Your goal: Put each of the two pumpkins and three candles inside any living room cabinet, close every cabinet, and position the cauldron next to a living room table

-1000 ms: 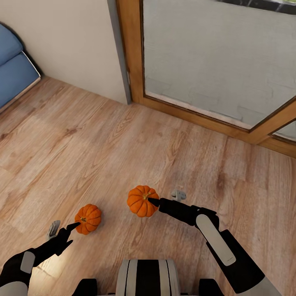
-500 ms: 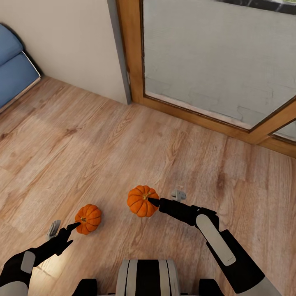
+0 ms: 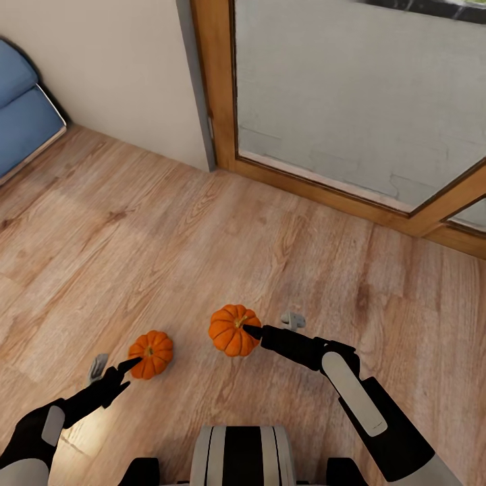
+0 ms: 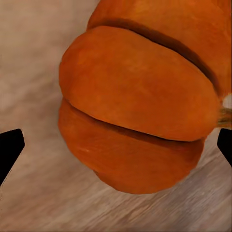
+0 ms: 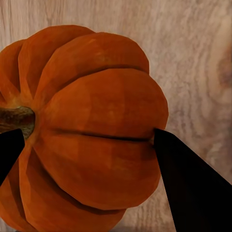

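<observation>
- Over the wooden floor (image 3: 169, 229), near the glass door (image 3: 351, 101), both my arms reach down, one to each pumpkin.
- Right claw (image 3: 251, 331) is clamped on the bigger pumpkin (image 3: 233, 331); in the wrist view one finger (image 5: 193, 188) presses its ribbed side and the other sits by the stem, so I judge the hold firm enough to lift.
- Left claw (image 3: 127, 368) is spread wide around the smaller pumpkin (image 3: 151, 354); in its wrist view the tips (image 4: 9, 150) stand well off to either side, not touching it.
- I hold that claw open because the pumpkin must sit deeper between the fingers before I squeeze; closing too soon could roll it away.
- Neither pumpkin is stowed yet, so carrying both to a cabinet comes next.
</observation>
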